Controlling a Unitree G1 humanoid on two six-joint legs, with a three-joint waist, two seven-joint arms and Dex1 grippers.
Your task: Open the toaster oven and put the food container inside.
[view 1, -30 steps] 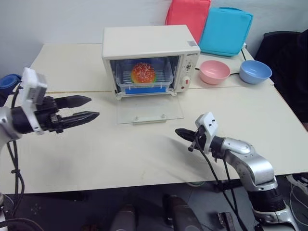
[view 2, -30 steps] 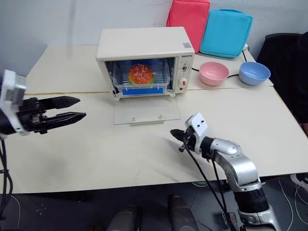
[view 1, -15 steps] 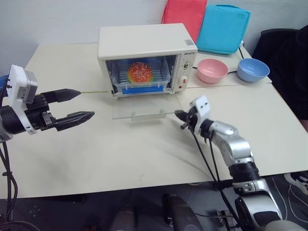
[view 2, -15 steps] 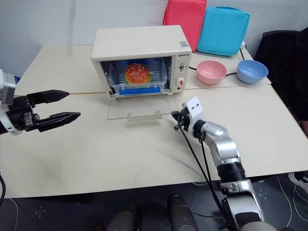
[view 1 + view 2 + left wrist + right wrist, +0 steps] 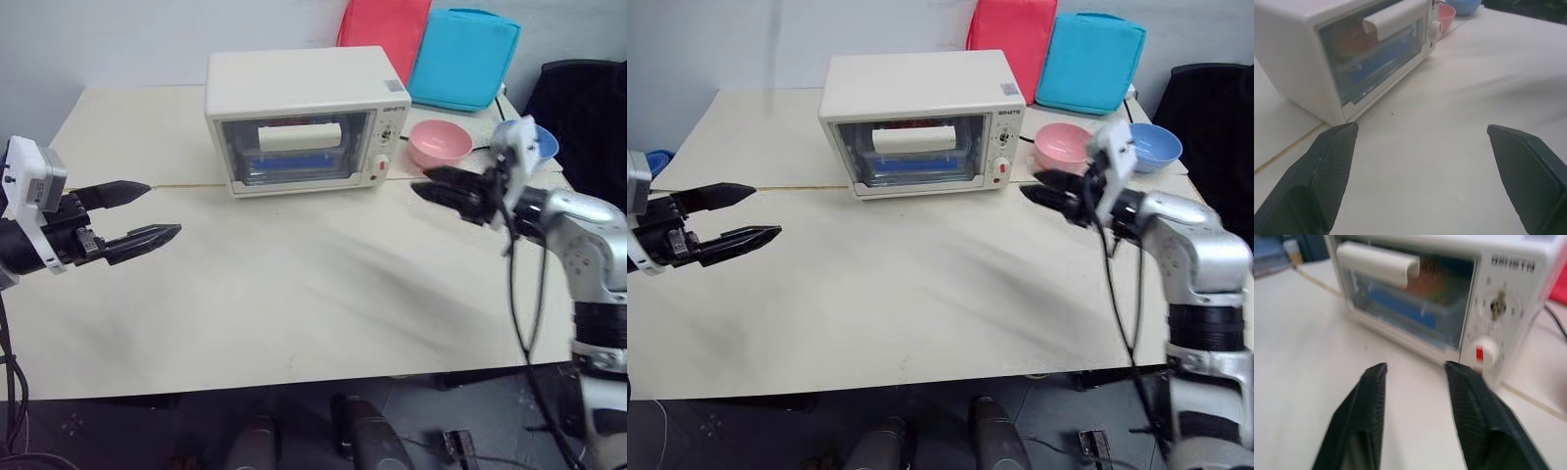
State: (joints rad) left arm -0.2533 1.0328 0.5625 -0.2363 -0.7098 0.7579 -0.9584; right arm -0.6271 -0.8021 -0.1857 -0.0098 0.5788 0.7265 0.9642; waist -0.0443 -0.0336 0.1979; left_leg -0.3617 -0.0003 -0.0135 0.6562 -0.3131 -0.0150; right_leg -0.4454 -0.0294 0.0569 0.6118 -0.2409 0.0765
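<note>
Toaster oven door shut, food container inside behind the glass. Left gripper spread wide and empty; right gripper parted, empty, near the oven's right. Risk: bumping pink bowl.

Illumination is bright, even and diffuse from overhead. Soft shadows lie on the table in front of the toaster oven. The oven's glass door shows mild glare. The right wrist view is motion-blurred throughout.

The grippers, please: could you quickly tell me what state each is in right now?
Left gripper: open, holding nothing.
Right gripper: open, holding nothing.
</note>
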